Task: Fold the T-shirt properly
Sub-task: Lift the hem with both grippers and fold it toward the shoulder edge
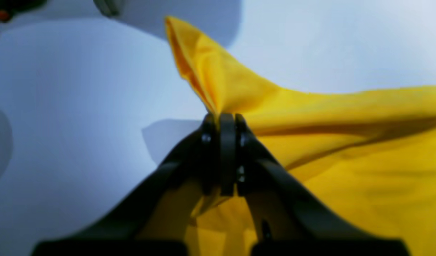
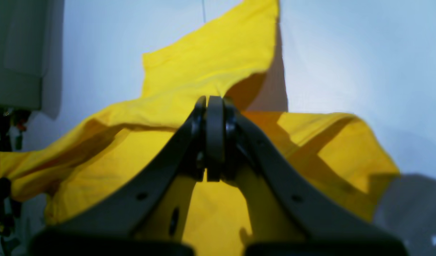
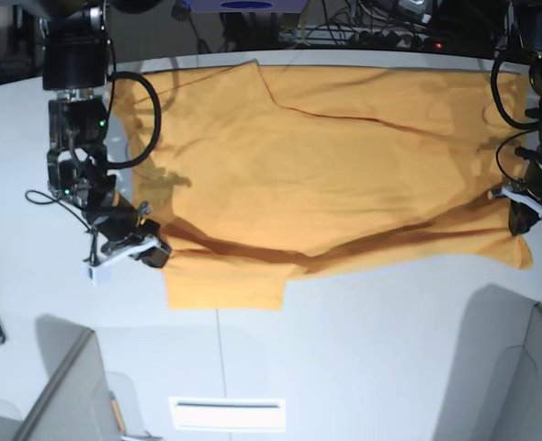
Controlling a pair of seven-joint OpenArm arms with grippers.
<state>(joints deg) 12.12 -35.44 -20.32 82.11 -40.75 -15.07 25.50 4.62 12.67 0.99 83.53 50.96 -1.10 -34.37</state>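
We hold the T-shirt [image 3: 326, 165] with both arms. The left gripper [image 1: 221, 119] is closed on a pinch of cloth at one side edge; a peak of fabric stands up just beyond its tips, and the rest of the garment falls away to one side of it. The right gripper [image 2: 214, 101] is likewise closed on the cloth at the opposite side edge, with a sleeve-like flap lying just beyond its tips and the body of the shirt beneath and beside the jaws. Between the two grippers the T-shirt lies spread across the white table [image 3: 363, 349], its near edge raised into a long crease that runs from one gripper to the other.

Hazards we judge from this state:

1. Loss of grip. Each pinch looks small and close to the cloth edge. If the arms pull apart or lift quickly, the fabric may slide out of one pair of jaws and the fold will collapse on that side.
2. Uneven fold. If one gripper travels ahead of the other, the crease will skew and the edges will not meet.
3. Single-layer capture. We cannot tell whether both layers are held; a loose lower layer would stay behind and bunch.
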